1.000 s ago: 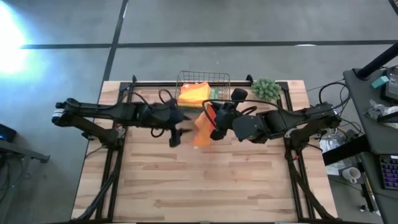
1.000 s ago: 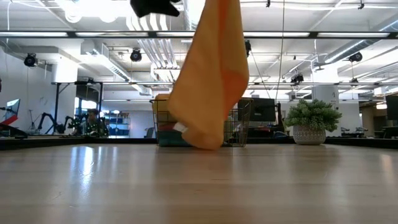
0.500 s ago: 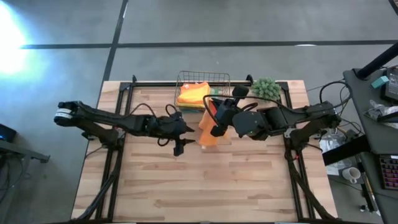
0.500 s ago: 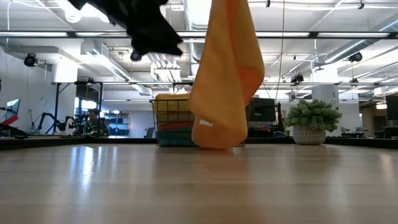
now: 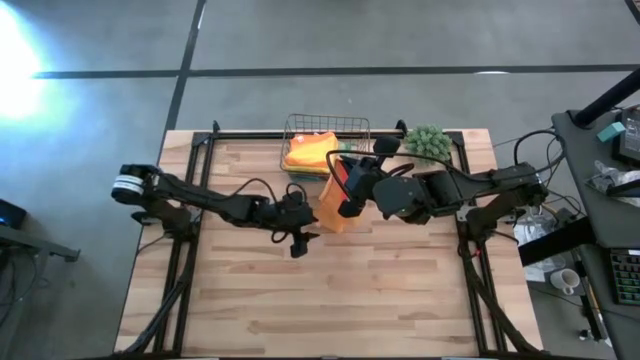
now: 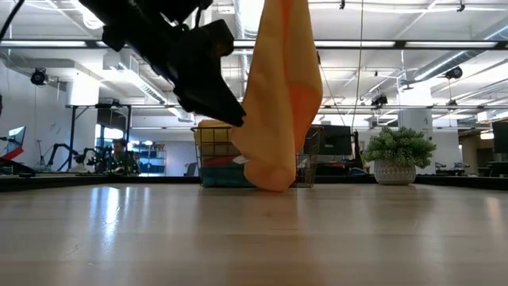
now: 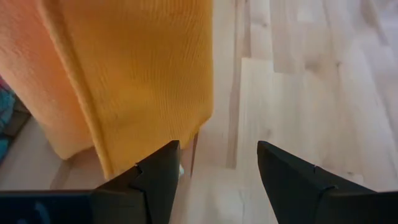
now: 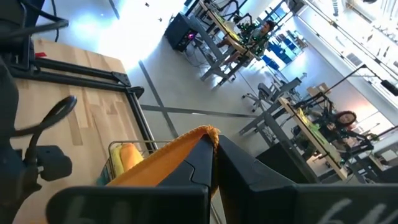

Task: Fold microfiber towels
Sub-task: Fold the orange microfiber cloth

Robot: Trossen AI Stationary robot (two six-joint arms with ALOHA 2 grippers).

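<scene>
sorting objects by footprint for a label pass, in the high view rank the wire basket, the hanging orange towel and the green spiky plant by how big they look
1. wire basket, clearly the largest.
2. and 3. hanging orange towel and green spiky plant: look alike; the towel hangs nearer the camera, bunched and partly hidden by the right gripper, so not ranked.

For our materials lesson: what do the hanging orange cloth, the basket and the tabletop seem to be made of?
Orange cloth: soft knitted-looking microfiber, matte; fine ribbed texture, drapes in folds.
Basket: thin metal wire, likely; open grid.
Tabletop: pale wood planks, smooth, slightly glossy; visible grain and seams.
</scene>
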